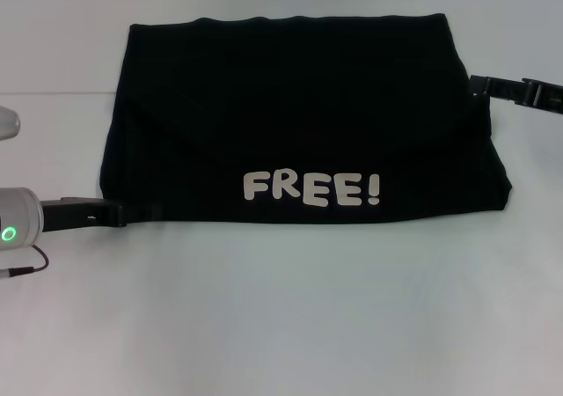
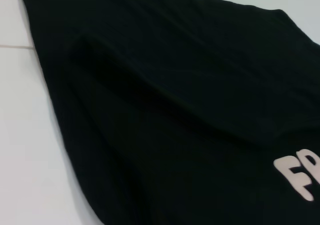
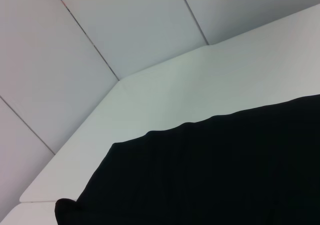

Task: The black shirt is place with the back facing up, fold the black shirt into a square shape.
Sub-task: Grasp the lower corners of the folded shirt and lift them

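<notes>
The black shirt (image 1: pixel 290 106) lies flat on the white table (image 1: pixel 281 326), folded into a wide rectangle. White letters reading "FREE!" (image 1: pixel 312 187) show near its front edge. My left gripper (image 1: pixel 119 213) sits low at the shirt's front left corner, touching the hem. My right gripper (image 1: pixel 475 86) is at the shirt's right edge, near the back corner. In the left wrist view the black shirt (image 2: pixel 175 110) fills the picture with a diagonal fold line and part of the lettering. The right wrist view shows the black shirt (image 3: pixel 225 170) and its wavy edge on the table.
Bare white table surface (image 1: pixel 281 308) stretches in front of the shirt and to both sides. White wall panels (image 3: pixel 125 30) rise behind the table's far edge. A thin cable (image 1: pixel 26 268) hangs by my left arm.
</notes>
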Robot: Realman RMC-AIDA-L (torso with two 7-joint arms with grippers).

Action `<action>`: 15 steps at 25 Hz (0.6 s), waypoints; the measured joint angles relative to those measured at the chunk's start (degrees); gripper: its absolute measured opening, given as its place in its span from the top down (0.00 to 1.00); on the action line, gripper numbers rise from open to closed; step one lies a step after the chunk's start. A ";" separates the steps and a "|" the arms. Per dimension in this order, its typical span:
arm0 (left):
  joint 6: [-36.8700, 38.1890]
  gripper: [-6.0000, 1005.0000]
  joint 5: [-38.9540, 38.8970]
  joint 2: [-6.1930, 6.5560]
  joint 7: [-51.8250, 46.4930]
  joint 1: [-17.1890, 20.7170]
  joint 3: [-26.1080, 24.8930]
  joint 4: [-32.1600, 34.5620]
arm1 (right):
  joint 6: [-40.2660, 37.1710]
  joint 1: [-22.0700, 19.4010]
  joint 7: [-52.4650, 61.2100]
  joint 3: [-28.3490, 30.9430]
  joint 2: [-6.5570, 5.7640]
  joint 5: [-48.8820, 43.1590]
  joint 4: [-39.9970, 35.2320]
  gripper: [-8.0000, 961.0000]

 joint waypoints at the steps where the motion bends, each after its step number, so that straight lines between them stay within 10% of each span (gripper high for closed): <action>1: -0.45 0.13 0.05 0.00 -0.04 -0.01 0.06 0.01 | -0.01 0.00 0.00 0.00 0.00 0.00 0.00 0.32; 8: -1.20 0.25 0.68 0.00 -0.32 -0.27 0.26 0.11 | -0.16 0.00 0.00 0.01 0.00 0.00 0.00 0.32; 10: -1.34 0.49 0.97 0.00 -0.43 -0.31 0.27 0.11 | -0.20 -0.02 0.00 0.00 0.00 0.00 0.00 0.32; 15: -1.47 0.73 1.31 0.09 -0.48 -0.32 0.26 0.11 | -0.31 -0.09 0.01 0.01 0.00 0.00 0.00 0.32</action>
